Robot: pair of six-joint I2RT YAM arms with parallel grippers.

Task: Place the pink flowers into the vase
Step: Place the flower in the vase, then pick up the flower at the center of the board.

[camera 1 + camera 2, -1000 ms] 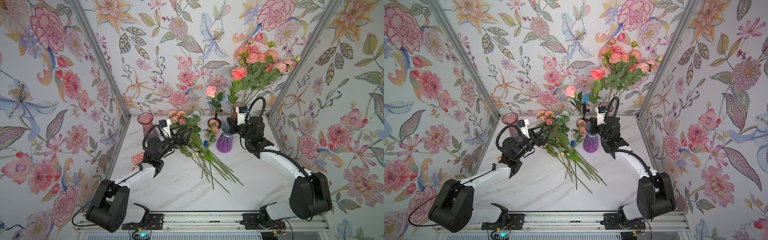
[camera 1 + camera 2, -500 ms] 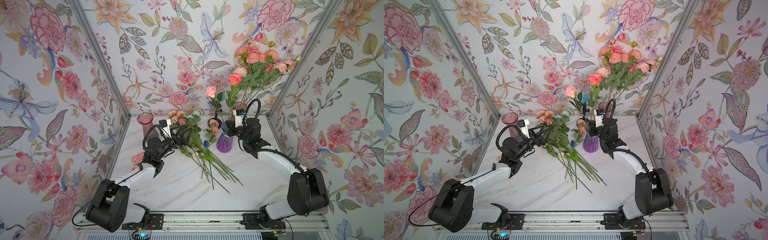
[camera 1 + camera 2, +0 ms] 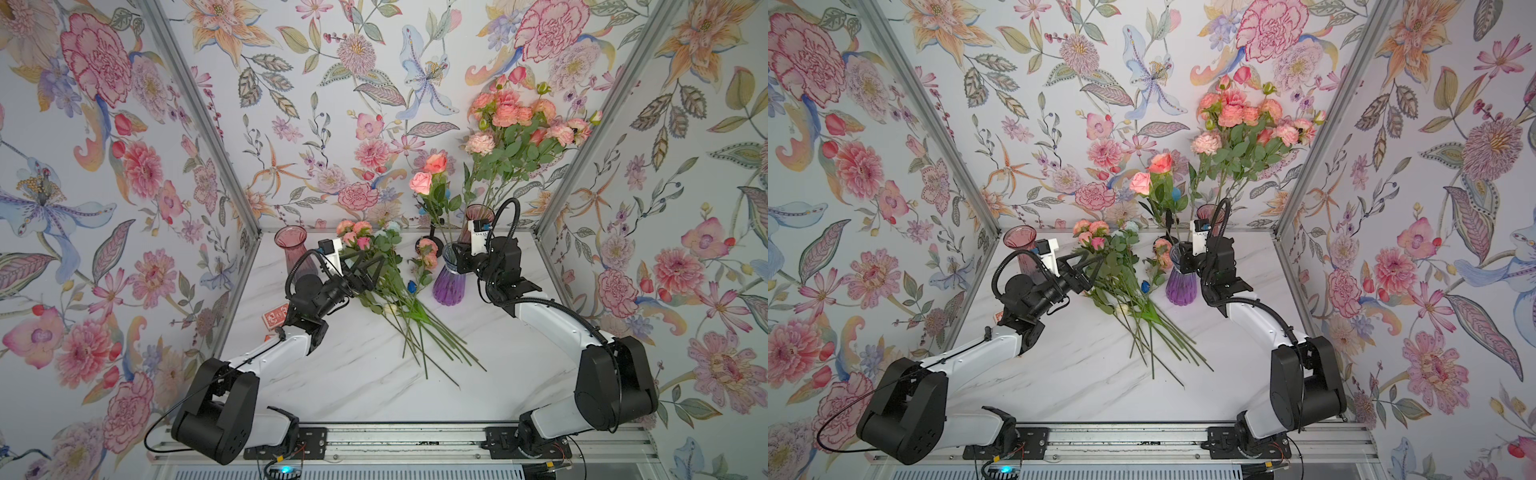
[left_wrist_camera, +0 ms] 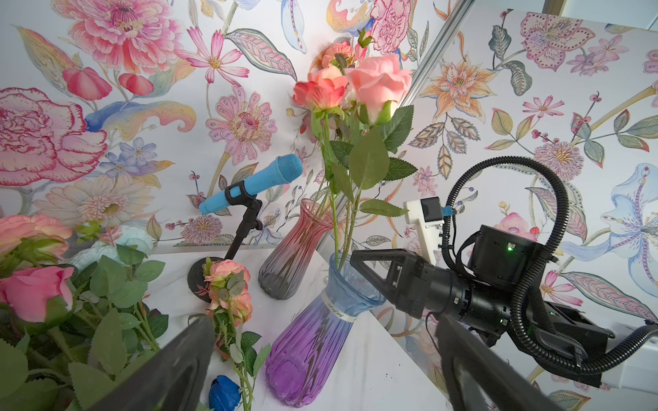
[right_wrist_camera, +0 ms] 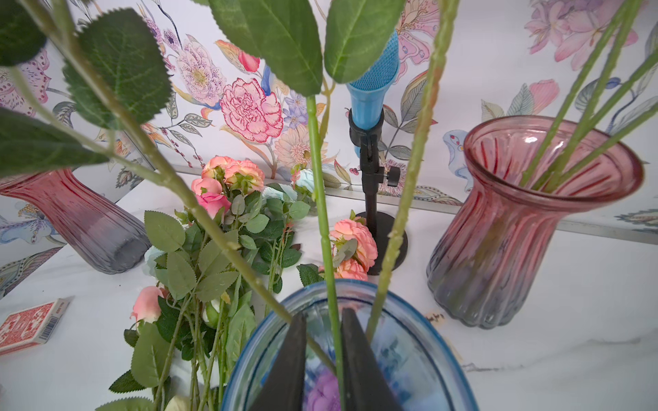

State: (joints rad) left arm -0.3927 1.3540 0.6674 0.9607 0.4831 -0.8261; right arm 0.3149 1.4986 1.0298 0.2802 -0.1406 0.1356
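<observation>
Loose pink flowers (image 3: 409, 328) lie on the table (image 3: 353, 374); left gripper (image 3: 365, 262) spread wide over them, empty; right gripper (image 5: 324, 316) narrowly parted around one stem (image 5: 322, 231) standing in the vase (image 3: 448, 286), seemingly not pinching it.

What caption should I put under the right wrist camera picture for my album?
The right tool straddles a green stem standing in the blue vase, pink flowers lying behind.
</observation>
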